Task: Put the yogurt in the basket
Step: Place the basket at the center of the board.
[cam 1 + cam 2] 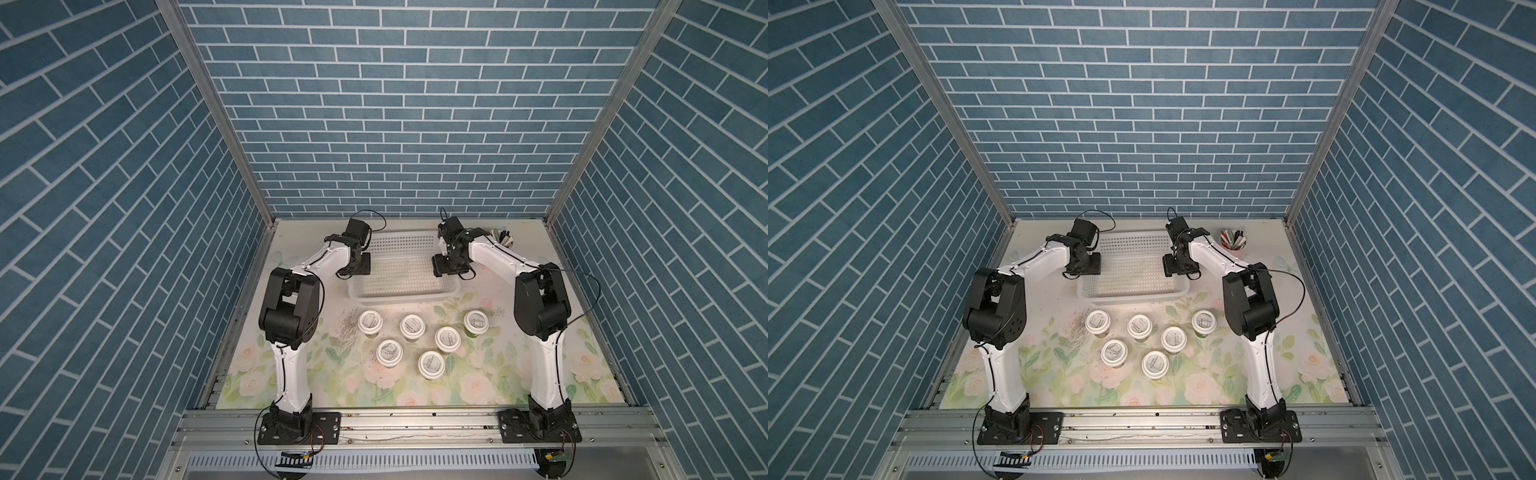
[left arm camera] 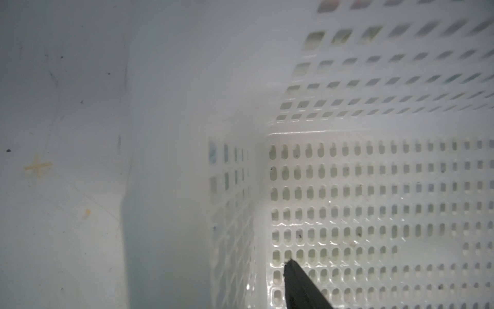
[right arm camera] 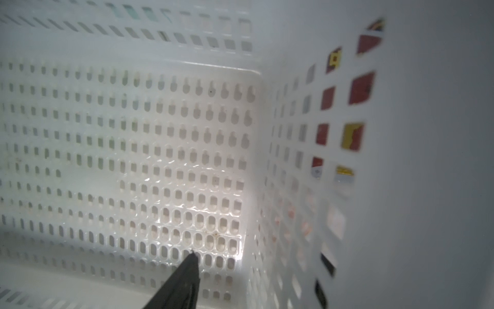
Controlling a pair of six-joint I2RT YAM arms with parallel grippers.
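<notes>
Near the far edge of the flower-printed desk [image 1: 478, 386], the white perforated plastic basket [image 1: 403, 296] is seen empty, long axis along that edge, with the left hand [image 1: 358, 268] and right hand [image 1: 445, 266] at its short ends. Both are open, though their spread cannot be told. Six white-lidded round yogurt cups [image 1: 412, 325] are stood mid-desk, toward the front edge from both hands.

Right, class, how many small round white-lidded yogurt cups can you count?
6. Three cups form a far row on the floral table, in front of the white perforated plastic basket; three stand nearer. None appears hidden.
</notes>
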